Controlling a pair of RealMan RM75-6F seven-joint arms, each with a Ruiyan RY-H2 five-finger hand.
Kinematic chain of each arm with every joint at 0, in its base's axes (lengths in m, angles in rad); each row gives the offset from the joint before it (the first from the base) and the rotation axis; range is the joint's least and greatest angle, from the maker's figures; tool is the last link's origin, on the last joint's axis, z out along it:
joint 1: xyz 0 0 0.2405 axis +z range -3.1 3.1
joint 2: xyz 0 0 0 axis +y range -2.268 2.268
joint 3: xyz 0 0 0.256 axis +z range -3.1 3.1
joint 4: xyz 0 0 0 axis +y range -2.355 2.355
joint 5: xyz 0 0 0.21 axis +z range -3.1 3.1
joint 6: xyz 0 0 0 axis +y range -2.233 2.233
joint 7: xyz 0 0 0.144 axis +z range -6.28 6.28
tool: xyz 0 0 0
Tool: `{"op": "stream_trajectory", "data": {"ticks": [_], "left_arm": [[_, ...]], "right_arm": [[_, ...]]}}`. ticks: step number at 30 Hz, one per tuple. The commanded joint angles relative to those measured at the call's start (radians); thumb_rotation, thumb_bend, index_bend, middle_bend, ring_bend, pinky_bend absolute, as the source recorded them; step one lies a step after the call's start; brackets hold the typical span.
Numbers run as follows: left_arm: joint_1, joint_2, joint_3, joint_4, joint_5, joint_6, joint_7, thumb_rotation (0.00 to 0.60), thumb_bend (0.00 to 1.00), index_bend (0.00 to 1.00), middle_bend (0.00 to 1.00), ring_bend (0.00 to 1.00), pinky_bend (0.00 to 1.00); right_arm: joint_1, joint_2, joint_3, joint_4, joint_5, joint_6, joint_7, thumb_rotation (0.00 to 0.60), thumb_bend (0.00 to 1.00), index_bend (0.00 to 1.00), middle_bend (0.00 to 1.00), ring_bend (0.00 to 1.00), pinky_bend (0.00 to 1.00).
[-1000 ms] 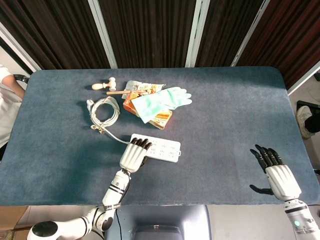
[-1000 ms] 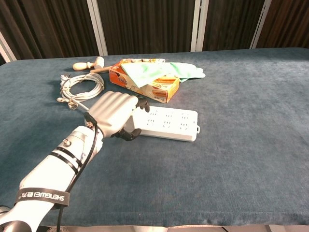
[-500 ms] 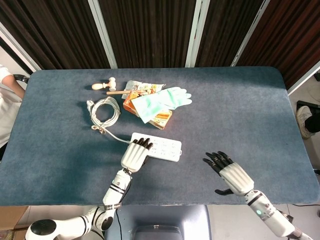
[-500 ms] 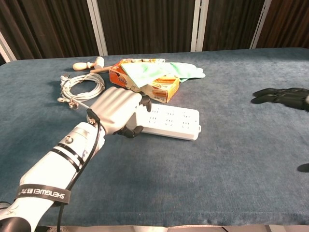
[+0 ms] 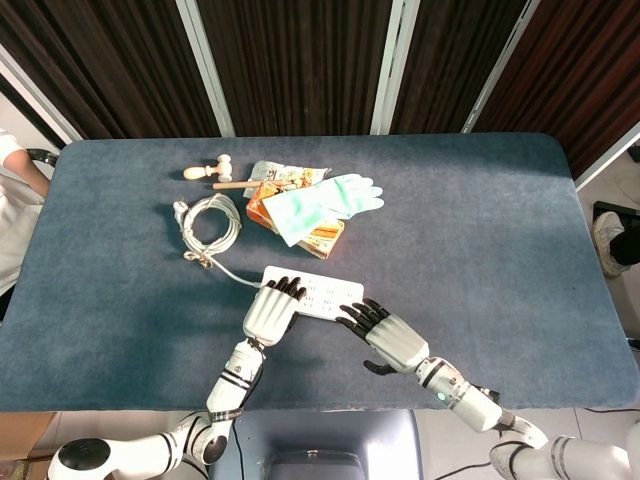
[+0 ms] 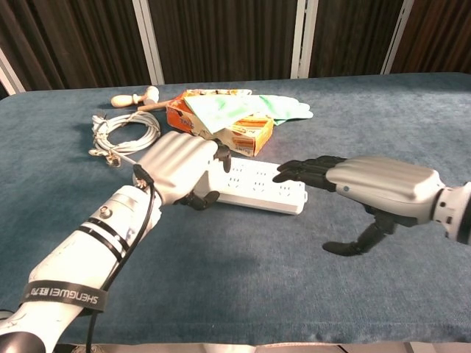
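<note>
A white power strip [image 5: 322,293] [image 6: 259,187] lies on the blue table, its cord running to a coiled white cable [image 5: 208,222] [image 6: 125,129]. My left hand [image 5: 271,308] [image 6: 175,169] rests on the strip's left end, fingers laid over it and the thumb at its near side. My right hand [image 5: 388,336] [image 6: 375,189] hovers open just right of the strip, its dark fingertips [image 5: 355,313] reaching the strip's right end, thumb hanging down. Whether they touch it is unclear.
Behind the strip sits an orange box [image 5: 318,237] [image 6: 246,134] with a green rubber glove [image 5: 325,201] [image 6: 250,109] draped over it. A wooden-handled tool [image 5: 208,172] [image 6: 133,98] lies at the back left. A person's arm [image 5: 18,170] shows at the left edge.
My right hand has swept from the table's right side leftward to the power strip's right end. The left hand has stayed on the strip, which shifted slightly.
</note>
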Motion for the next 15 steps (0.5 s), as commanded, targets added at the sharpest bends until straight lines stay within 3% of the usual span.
{"op": "stream_trajectory", "data": {"ticks": [1,4,9,12,15], "left_arm": [[0.000,0.001,-0.001,-0.006,-0.005,-0.002,0.003,0.600,0.80,0.42,0.53,0.47,0.56],[-0.002,0.002,-0.005,-0.013,-0.012,-0.005,0.002,0.600,0.80,0.42,0.53,0.47,0.56],[-0.004,0.010,-0.015,-0.030,-0.031,-0.021,-0.003,0.600,0.79,0.43,0.54,0.48,0.57],[-0.005,0.019,-0.024,-0.042,-0.044,-0.026,-0.006,0.600,0.79,0.43,0.54,0.48,0.57],[-0.005,0.023,-0.028,-0.050,-0.058,-0.036,-0.012,0.600,0.78,0.43,0.54,0.48,0.57]], "right_arm": [[0.029,-0.047,0.030,0.031,0.046,-0.026,-0.024,0.600,0.51,0.00,0.01,0.00,0.00],[0.054,-0.070,0.041,0.041,0.091,-0.069,-0.051,0.600,0.56,0.00,0.01,0.00,0.00],[0.089,-0.080,0.043,0.044,0.144,-0.133,-0.121,0.600,0.86,0.02,0.02,0.00,0.00],[0.101,-0.073,0.043,0.034,0.180,-0.160,-0.165,0.600,0.97,0.05,0.05,0.00,0.00],[0.114,-0.072,0.043,0.024,0.218,-0.186,-0.203,0.600,1.00,0.05,0.06,0.00,0.00]]}}
